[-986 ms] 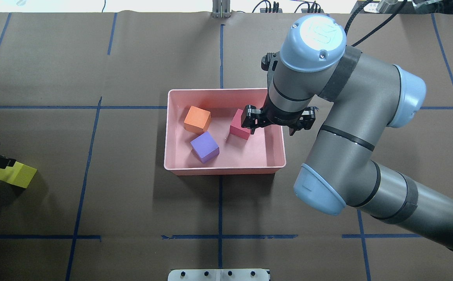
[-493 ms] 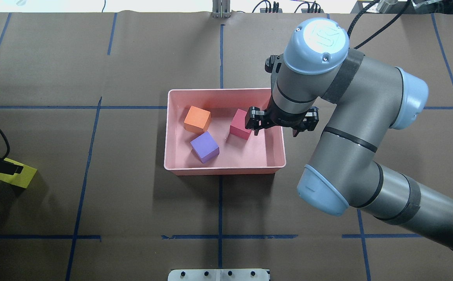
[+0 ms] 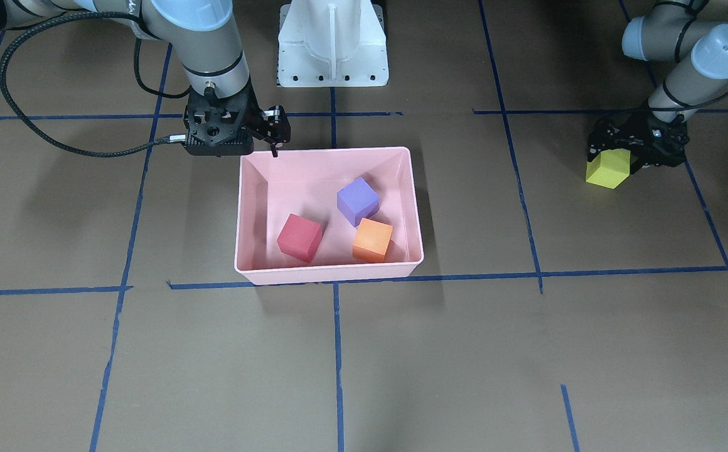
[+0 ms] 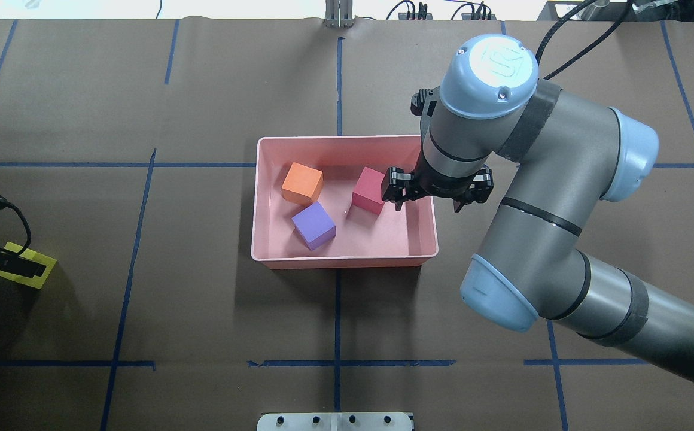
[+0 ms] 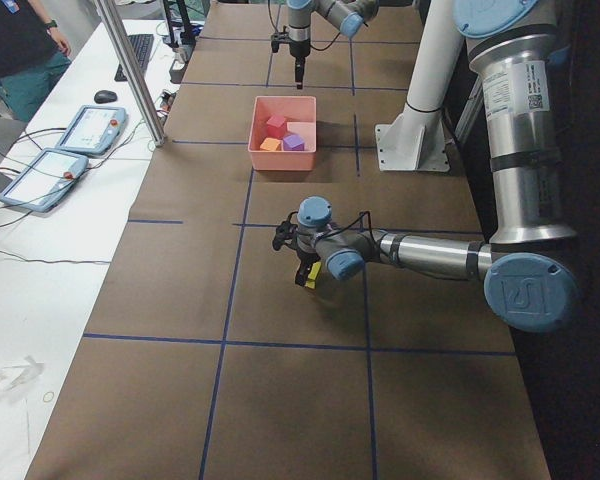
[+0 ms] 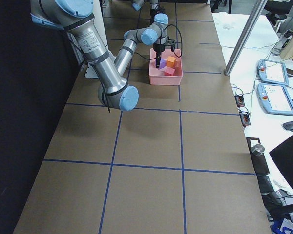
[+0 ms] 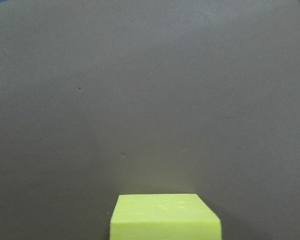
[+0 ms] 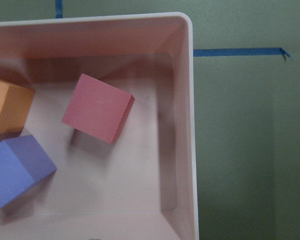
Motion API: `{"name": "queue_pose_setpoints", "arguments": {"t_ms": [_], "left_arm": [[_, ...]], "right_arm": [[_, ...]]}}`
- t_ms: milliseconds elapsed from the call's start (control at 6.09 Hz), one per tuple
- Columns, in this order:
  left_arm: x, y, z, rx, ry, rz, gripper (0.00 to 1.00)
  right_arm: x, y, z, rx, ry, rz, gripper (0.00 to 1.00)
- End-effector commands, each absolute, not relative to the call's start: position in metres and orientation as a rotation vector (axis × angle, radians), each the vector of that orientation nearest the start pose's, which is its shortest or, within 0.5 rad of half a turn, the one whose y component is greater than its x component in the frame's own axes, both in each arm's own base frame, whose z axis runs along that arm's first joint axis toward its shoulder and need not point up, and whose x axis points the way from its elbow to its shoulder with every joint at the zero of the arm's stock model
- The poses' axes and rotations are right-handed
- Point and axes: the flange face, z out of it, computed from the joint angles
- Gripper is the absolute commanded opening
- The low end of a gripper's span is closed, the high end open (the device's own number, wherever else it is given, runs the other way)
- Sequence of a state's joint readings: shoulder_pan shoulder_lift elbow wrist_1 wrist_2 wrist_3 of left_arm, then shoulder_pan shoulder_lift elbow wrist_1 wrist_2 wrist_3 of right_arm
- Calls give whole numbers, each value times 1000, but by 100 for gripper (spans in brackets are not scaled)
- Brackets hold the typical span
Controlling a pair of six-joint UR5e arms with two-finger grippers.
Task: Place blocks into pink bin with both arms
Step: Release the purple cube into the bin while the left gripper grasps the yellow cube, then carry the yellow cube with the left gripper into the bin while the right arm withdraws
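Sticker [image 5: 527, 89]: showing text too small to read.
Surface: brown paper [image 4: 203, 311] carrying blue tape [image 4: 337, 317] grid.
Right gripper [image 4: 428, 203]: hanging released at bin's [image 4: 347, 261] 3 o'clock.
Left gripper [image 3: 629, 154]: straddling yellow cube [image 3: 605, 171]; grip, cannot tell.

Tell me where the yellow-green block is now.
The yellow-green block is at the front-facing view's far right, under the left claw, apart from the pink bin.

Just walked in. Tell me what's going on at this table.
Two arms are putting foam blocks into the pink bin. The red block, orange block and purple block already lie inside. The right gripper hangs open and empty over the bin's edge near the red block. The left gripper is down at the yellow-green block, the only one outside the bin; whether it has closed is unclear.
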State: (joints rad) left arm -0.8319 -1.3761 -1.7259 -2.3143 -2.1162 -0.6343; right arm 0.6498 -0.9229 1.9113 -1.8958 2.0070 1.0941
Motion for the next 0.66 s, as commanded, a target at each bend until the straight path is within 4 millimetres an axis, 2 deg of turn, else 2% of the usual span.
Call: {"name": "queue_pose_setpoints", "arguments": {"t_ms": [0,164,329,493], "left_arm": [[246,-383,595,191,848,305,42],[247,-384,588,191,853,308,40],[257,-396,557,150,881,312,40],[264,-411,514,142,878,301,40]], "right_arm": [[-405,-459,186,23,-780,-20,100],[-376,-481,192,37,-796,-63,100],[-340,-503,214,49,-795,-105,100],[-303,-522,239,79,-783,-167,100]]}}
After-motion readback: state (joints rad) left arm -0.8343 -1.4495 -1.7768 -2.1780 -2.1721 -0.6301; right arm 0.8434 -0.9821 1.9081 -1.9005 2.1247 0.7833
